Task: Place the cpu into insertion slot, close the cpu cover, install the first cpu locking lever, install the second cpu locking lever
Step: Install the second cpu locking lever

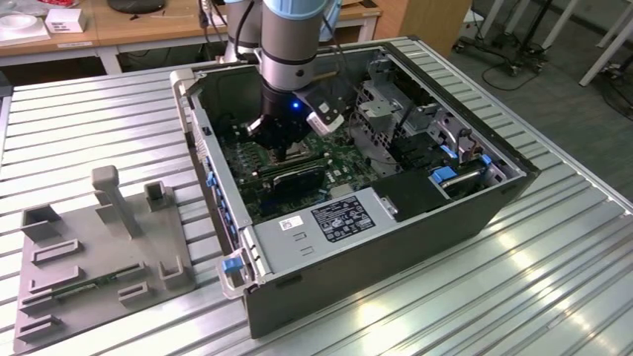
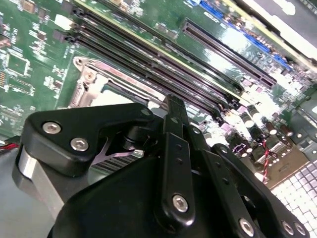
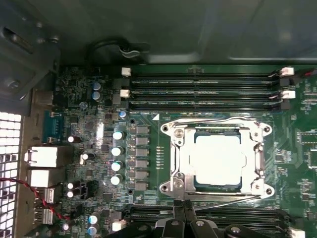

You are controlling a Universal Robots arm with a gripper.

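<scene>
Inside the open computer case (image 1: 376, 245) on the slatted table (image 1: 89, 119), gripper (image 1: 282, 152) low over the motherboard (image 3: 148, 144), fingers drawn together on nothing, cpu cover (image 3: 181, 153) closed over the cpu (image 3: 218, 157) seated in the insertion slot (image 3: 218, 185), beside memory slots (image 3: 198, 91)

insertion slot (image 2: 94, 87) half hidden behind claw (image 2: 173, 106), claw's lower body cut off by frame edge

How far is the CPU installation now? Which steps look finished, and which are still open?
In the first wrist view the cpu sits in the insertion slot and the cpu cover lies flat around it, so those steps look done. Thin lever wires run along the cover's edges; whether they are latched is unclear. The hand hovers beside the socket, inside the open computer case.
</scene>
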